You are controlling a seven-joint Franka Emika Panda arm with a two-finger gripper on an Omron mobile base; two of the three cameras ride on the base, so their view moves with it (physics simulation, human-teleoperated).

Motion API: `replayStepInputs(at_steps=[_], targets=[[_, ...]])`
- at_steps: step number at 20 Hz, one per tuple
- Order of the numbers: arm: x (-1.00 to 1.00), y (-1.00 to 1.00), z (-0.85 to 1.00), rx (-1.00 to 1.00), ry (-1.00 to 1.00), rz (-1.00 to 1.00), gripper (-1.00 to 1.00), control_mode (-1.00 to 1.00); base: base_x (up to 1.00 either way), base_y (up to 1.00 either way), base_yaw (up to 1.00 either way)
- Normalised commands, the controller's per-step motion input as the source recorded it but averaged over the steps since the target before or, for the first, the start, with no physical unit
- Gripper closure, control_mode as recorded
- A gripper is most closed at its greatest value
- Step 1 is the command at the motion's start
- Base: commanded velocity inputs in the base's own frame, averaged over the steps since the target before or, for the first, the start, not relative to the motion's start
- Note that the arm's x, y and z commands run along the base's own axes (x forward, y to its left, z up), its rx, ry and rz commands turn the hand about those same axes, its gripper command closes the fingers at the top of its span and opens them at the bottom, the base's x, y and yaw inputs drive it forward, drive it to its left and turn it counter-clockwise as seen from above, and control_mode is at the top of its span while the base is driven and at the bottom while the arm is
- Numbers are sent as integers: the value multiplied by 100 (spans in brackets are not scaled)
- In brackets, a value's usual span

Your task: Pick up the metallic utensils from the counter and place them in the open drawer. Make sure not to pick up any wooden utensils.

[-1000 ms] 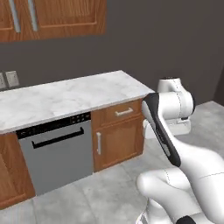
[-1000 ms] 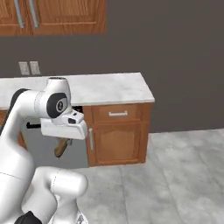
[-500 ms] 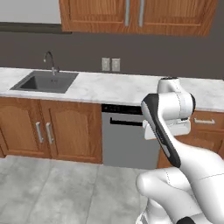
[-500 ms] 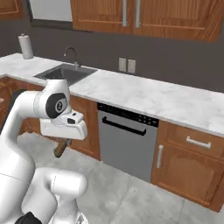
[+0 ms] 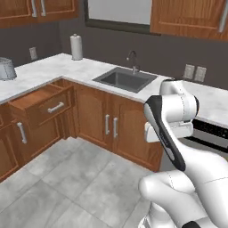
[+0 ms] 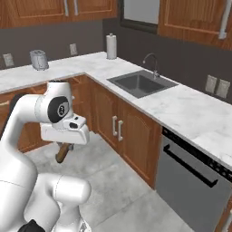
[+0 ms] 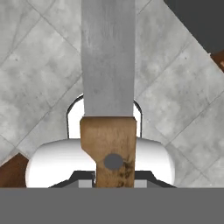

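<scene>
My gripper (image 7: 113, 175) is shut on a metallic utensil (image 7: 108, 61), a knife with a flat grey blade and a dark brown handle (image 7: 113, 153). In the hand view the blade runs straight away from the fingers over the grey floor tiles. In the right base view the brown handle (image 6: 62, 153) sticks out under the hand, held low in front of my body. The drawer (image 5: 32, 101) stands pulled out at the left of the left base view, below the marble top, some way off from the arm. The wooden utensils are out of view.
An L-shaped marble top (image 5: 53, 67) carries a sink (image 6: 141, 84), a paper towel roll (image 5: 76, 46) and a toaster (image 6: 39, 59). A dishwasher (image 6: 190, 181) stands at the right. Grey floor tiles (image 5: 75, 178) lie open between me and the cabinets.
The whole picture has shifted: the base has turned from the dishwasher stretch towards the sink corner and the pulled-out drawer. The arm holds its pose, still gripping the knife.
</scene>
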Motion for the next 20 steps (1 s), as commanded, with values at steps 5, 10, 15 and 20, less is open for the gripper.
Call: replayStepInputs(at_steps=[5, 10, 15, 20], targets=[[0, 0, 0, 0, 0, 0, 100, 100, 75, 30, 52], [0, 0, 0, 0, 0, 0, 100, 100, 32, 39, 8], [0, 0, 0, 0, 0, 0, 100, 100, 70, 84, -36], [0, 0, 0, 0, 0, 0, 100, 100, 88, 97, -53]])
